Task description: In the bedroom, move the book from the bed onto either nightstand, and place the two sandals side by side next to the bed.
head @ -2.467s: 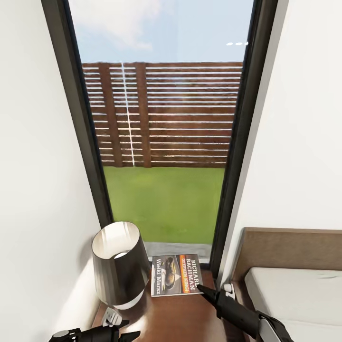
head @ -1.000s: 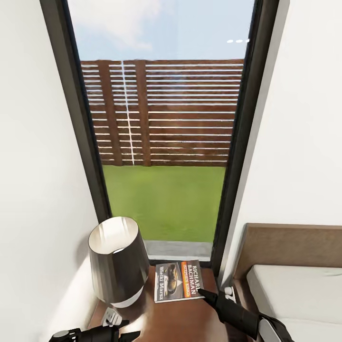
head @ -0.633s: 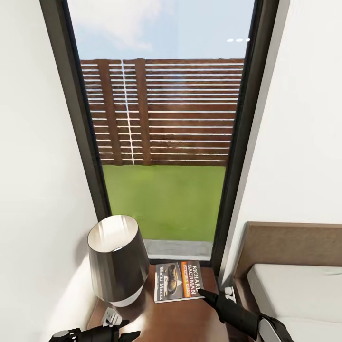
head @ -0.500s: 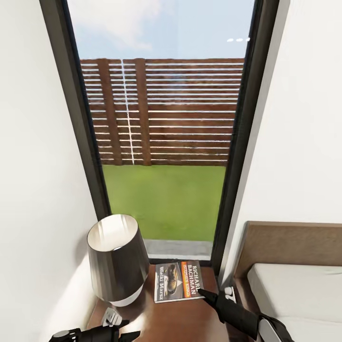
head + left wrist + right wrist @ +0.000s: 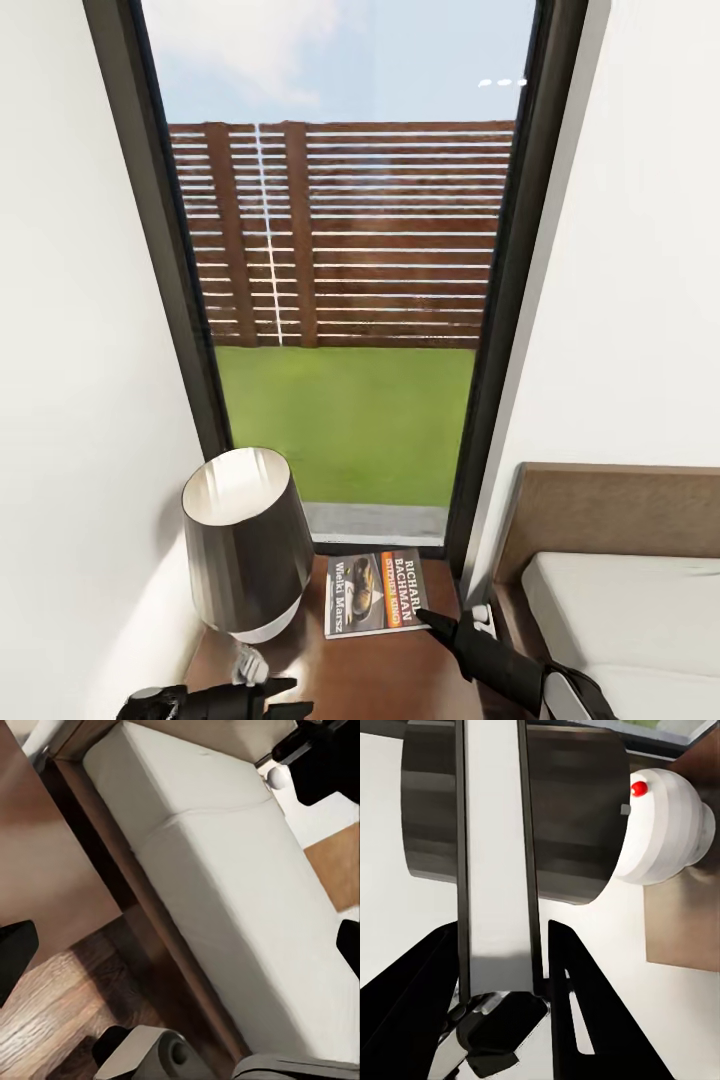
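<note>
**Narrow window bay between white walls**

A tall black-framed window fills the far middle of the head view, showing blue sky with thin cloud, a brown slatted fence and bright green grass. Plain white walls close in on the left and right. Near left, a table lamp with a dark glossy shade and white base stands in daylight. Wood-plank floor shows in the left wrist view.

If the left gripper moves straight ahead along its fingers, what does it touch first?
Most likely the bed: the left gripper points at the side of its mattress. Nothing seems to lie between them, though depth is hard to judge.
</note>
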Robot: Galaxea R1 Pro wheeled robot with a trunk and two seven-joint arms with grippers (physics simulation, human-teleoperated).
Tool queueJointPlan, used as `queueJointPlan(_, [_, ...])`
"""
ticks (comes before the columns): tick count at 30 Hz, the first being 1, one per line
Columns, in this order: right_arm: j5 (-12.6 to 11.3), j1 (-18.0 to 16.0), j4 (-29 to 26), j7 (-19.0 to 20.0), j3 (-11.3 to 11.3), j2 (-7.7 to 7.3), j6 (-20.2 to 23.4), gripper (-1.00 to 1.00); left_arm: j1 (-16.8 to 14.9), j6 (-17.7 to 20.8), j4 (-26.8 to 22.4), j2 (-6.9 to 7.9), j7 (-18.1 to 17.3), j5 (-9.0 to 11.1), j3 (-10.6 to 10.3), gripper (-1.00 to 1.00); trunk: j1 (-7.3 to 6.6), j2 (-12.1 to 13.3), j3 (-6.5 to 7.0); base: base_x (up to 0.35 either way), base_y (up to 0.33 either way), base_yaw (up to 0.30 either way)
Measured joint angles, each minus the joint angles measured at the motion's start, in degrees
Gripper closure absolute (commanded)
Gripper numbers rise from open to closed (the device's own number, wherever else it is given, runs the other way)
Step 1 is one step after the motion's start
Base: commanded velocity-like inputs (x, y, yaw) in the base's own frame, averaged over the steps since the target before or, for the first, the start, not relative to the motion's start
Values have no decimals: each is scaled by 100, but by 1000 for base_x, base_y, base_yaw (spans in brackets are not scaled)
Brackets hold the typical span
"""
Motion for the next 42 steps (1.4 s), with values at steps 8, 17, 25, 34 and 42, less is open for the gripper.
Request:
queueJointPlan(8, [0, 0, 4, -3, -1, 0, -1, 100, -17, 538, -611, 3, -814, 381, 16, -100, 0, 0, 0, 0, 0, 0])
queueJointPlan(17, [5, 0, 6, 2, -3, 0, -4, 100, -14, 616, -612, 21, -944, 422, 34, -100, 153, -279, -125, 0, 0, 0])
queueJointPlan(25, [3, 0, 3, 5, -6, -5, -5, 100, -13, 618, -609, 22, -910, 413, 34, -100, 329, -601, -269, 0, 0, 0])
queueJointPlan(34, [0, 0, 5, 5, -7, -1, -5, 100, -5, 618, -609, 20, -906, 412, 34, -100, 527, -962, -431, 0, 0, 0])
queueJointPlan(42, [-1, 0, 3, 5, -7, -8, -4, 100, -5, 618, -609, 21, -906, 412, 34, -100, 703, -1283, -575, 0, 0, 0])
